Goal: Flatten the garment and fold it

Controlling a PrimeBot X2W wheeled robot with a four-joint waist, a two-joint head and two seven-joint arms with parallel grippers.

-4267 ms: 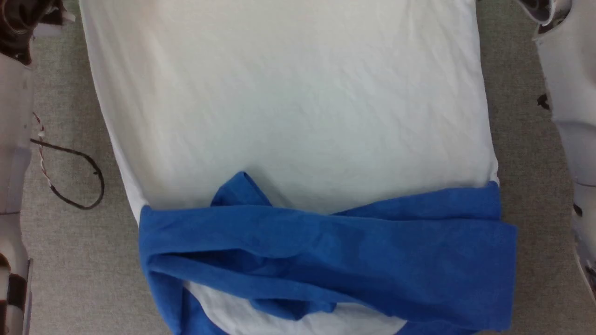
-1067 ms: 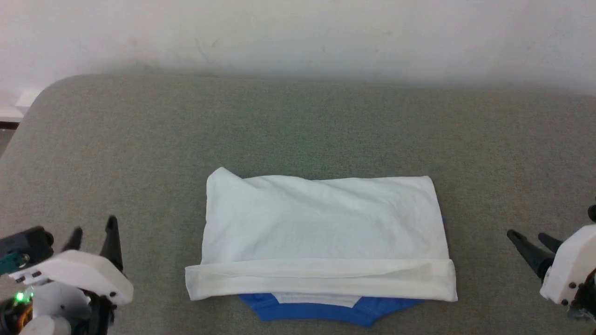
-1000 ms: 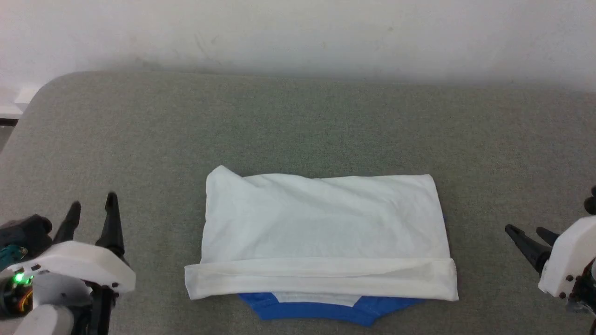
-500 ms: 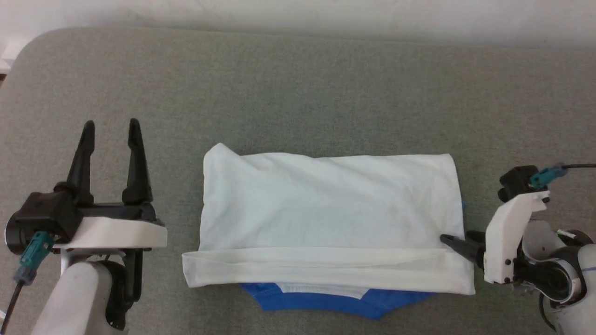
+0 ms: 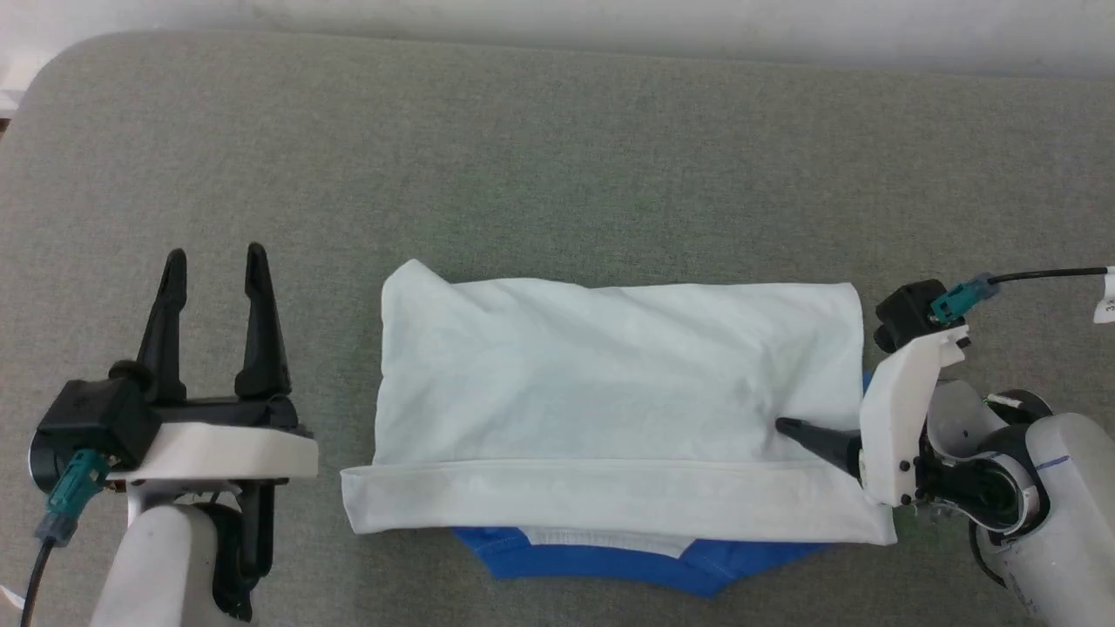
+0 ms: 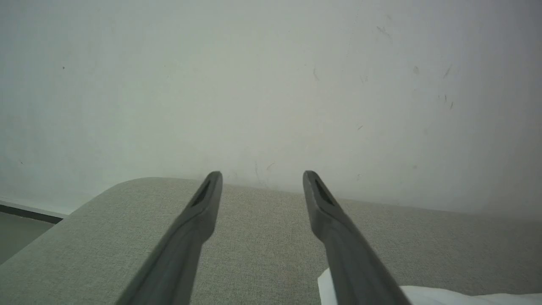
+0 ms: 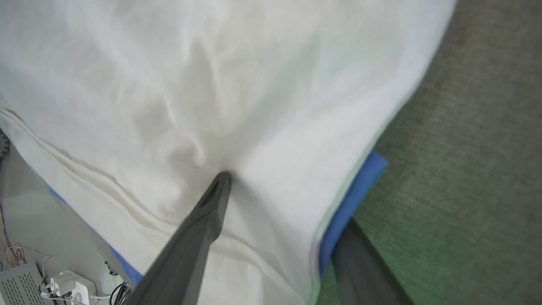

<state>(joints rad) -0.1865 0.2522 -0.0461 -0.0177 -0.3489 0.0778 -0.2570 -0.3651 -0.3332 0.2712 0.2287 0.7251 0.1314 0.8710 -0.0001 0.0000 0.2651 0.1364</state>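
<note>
The garment [image 5: 610, 392] lies on the grey table [image 5: 557, 157], folded into a wide white block, with a bit of blue trim [image 5: 610, 566] peeking out at the near side. The right gripper [image 5: 797, 433] is at the block's right end. Its jaws are wide open and are not shut on anything. The upper finger [image 7: 199, 228] presses a small dent into the white top. The lower finger [image 7: 360, 262] seems to slip in under the edge, so the right end of the cloth sits between the jaws. The left gripper [image 5: 215, 287] has its jaws wide open too, with nothing in them. The left end of the garment lies off to the side of those jaws, not touching them. The flattening looks done and the folding looks well along. The step now seems to be taking hold of the right end for one more fold. Next, the right jaws would need to shut on all the layers at once. Then they would lift that end and carry it over toward the left jaws. The cloth is soft, so a layer could slip out or bunch up.
</note>
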